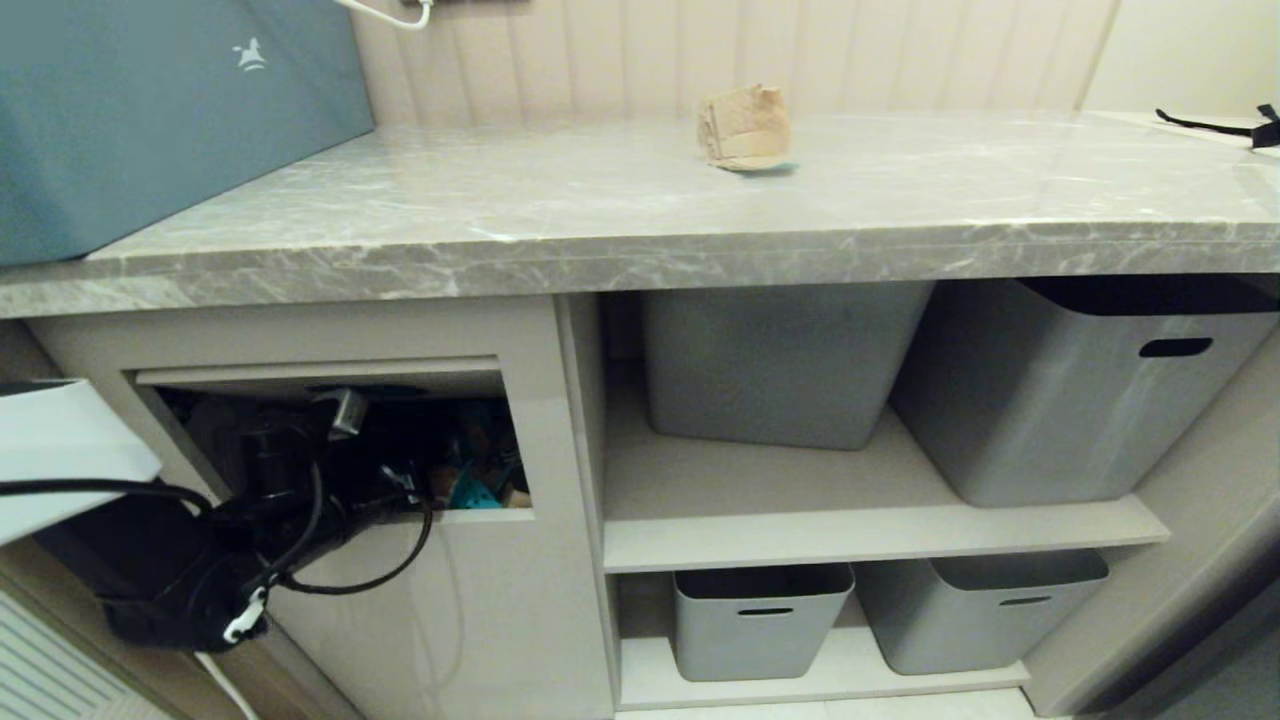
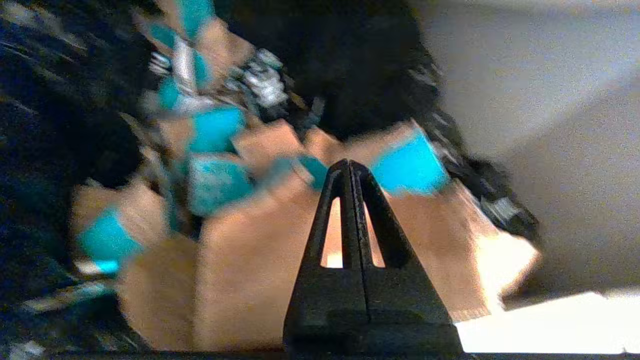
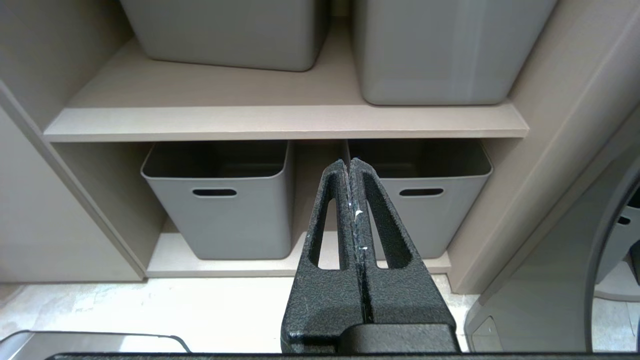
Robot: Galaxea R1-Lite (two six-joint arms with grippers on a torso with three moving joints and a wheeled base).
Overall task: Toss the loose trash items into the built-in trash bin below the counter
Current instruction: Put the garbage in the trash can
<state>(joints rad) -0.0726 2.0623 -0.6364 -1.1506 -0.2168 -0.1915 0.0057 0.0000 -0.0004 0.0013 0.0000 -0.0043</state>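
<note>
- The left gripper (image 2: 350,167) sits inside the built-in trash bin (image 1: 560,600) at the lower left of the head view, its jaws pressed together on nothing; brown and teal scraps (image 2: 240,250) lie piled below it in the wrist view
- To do this step well, I judge the arm should draw straight back out through the opening, keeping its cable (image 1: 350,580) away from the lower lip, so nothing gets dragged out with it
- One cardboard scrap (image 1: 744,128) lies on the counter (image 1: 600,215) at the upper centre of the head view, well apart from the left gripper (higher and further right)
- The right gripper (image 3: 352,167) is closed and empty, facing the grey storage bins (image 3: 220,200) on the bottom shelf
</note>
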